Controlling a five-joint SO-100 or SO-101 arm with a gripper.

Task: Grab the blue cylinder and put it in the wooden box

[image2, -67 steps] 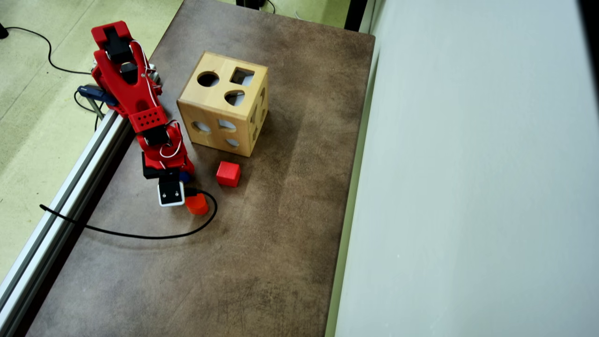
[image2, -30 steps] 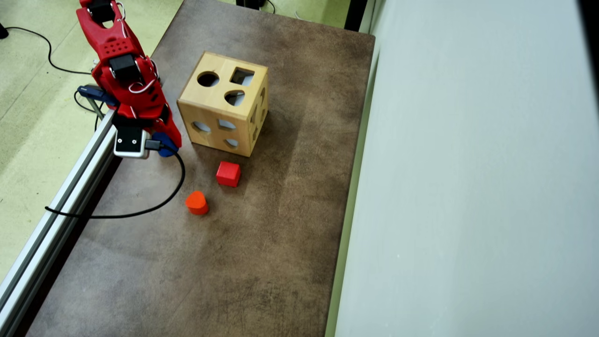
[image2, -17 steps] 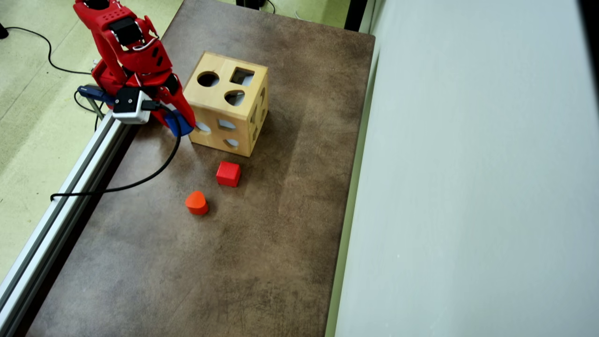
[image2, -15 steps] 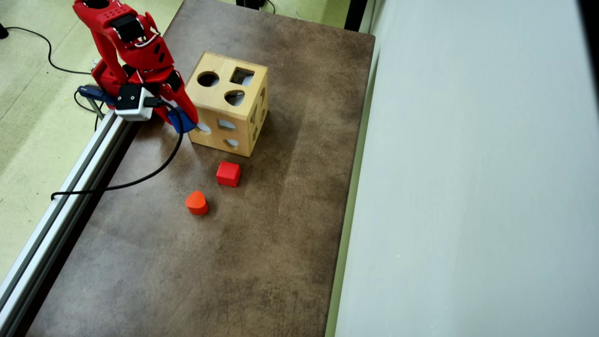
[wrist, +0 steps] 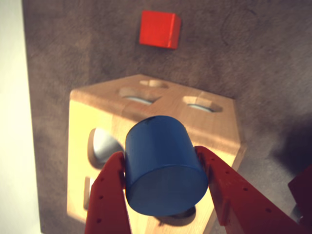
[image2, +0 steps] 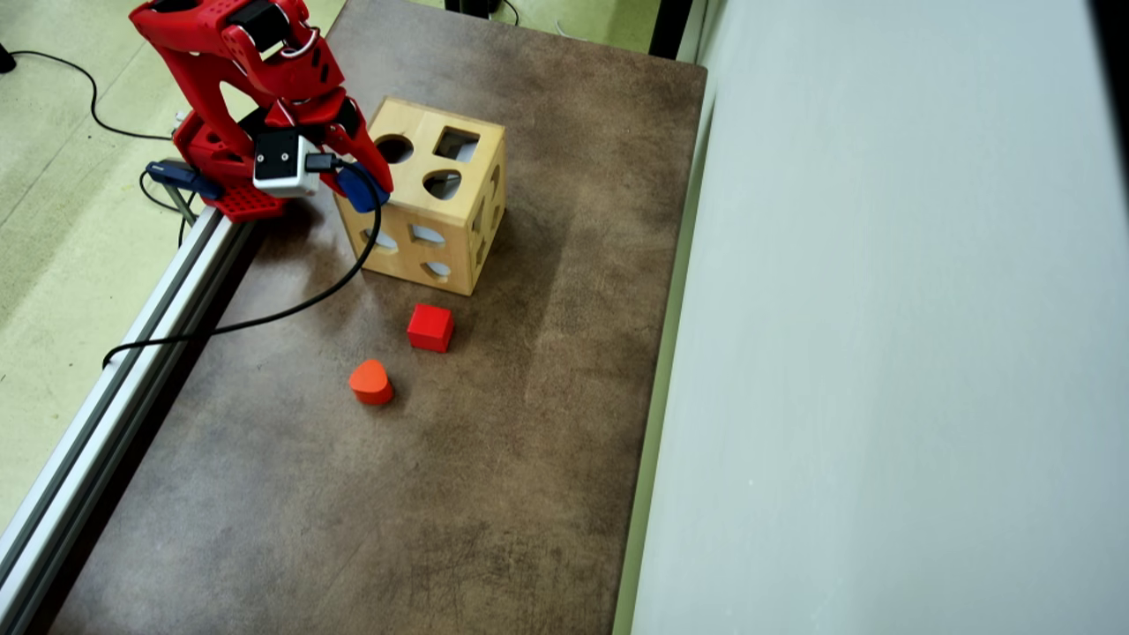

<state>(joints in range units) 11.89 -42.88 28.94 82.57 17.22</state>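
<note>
The blue cylinder is held clamped between the two red fingers of the gripper, as is seen plainly in the wrist view, where one finger presses each side of its curved wall and a flat round end faces the camera. It is carried in the air above the wooden box, clear of the table. In the overhead view the gripper is found over the left edge of the box's top face, with the blue cylinder just left of the round cut-out; the square cut-out and a rounded one lie further right on the same face. The wooden box is set upright on the brown table, near the red arm. A red cube is seen on the table just below the box, and an orange rounded block lies near it, lower and to the left. A black cable is trailed from the white wrist camera across the table to its left edge.
</note>
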